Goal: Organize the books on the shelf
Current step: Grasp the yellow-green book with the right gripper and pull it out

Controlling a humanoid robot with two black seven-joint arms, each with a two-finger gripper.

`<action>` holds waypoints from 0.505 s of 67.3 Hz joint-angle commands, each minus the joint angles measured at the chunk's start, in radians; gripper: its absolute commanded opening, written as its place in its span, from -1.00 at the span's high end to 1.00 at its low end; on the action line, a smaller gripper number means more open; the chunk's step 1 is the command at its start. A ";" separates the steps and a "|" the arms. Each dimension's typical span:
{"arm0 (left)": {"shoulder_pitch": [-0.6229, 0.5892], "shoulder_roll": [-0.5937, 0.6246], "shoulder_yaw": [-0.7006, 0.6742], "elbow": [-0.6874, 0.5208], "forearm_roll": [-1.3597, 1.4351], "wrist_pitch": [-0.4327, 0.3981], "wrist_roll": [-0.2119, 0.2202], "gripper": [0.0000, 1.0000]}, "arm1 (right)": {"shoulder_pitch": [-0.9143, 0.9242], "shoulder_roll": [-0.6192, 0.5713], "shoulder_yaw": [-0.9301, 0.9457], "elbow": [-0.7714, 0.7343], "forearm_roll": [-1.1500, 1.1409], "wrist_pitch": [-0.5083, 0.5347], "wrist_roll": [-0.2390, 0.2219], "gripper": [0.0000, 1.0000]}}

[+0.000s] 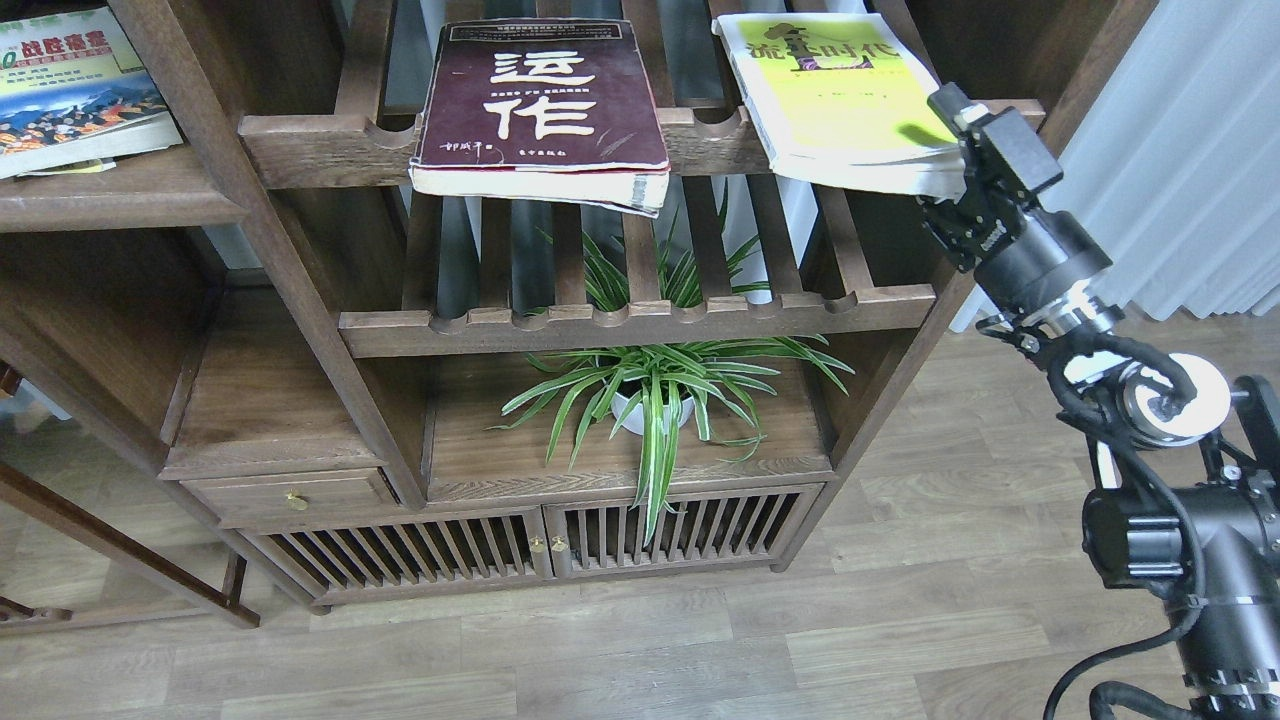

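Head view, right fingers: the right gripper (948,118) sits at the far end of the black arm that comes in from the lower right; its fingers (945,100) are at the near right corner of the yellow-green book (835,100); one dark tip lies over the cover, but whether they are closed on the book or only touching it I cannot tell
Head view, left fingers: the left arm does not show in this view
Yellow-green book: lies flat on the upper slatted rack (330,150), at its right end, its near edge hanging past the scalloped front rail
Maroon book (545,110): thick, with big white characters, flat on the same rack to the left of the yellow-green one and well apart from it; its near edge also overhangs the rail
Third book (70,90): colourful picture cover, lying on the plank shelf (110,190) at the upper left, partly cut off by the frame
Bookcase: dark-brown wood; a second slatted rack (640,320) sits below the first
Plant (660,390): striped green leaves in a white pot, standing on the board under the lower rack, some leaves drooping over the slatted doors (540,545)
Drawer (295,498): small, with a brass knob, at lower left
Room: wood-look plank floor (600,650); pale curtain (1190,150) at the right
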 commanded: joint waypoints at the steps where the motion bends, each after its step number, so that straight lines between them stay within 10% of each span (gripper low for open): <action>1: 0.000 -0.001 0.000 0.003 0.000 0.000 0.000 -1.00 | 0.006 0.000 -0.006 0.000 -0.001 -0.002 0.000 -0.86; 24: 0.000 -0.001 0.000 0.013 0.000 0.000 0.000 -1.00 | 0.008 -0.012 0.000 -0.002 -0.001 0.015 0.000 -0.14; 34: 0.002 0.000 0.000 0.013 -0.002 0.000 0.000 -1.00 | 0.005 -0.012 0.016 -0.002 0.002 0.080 0.000 0.50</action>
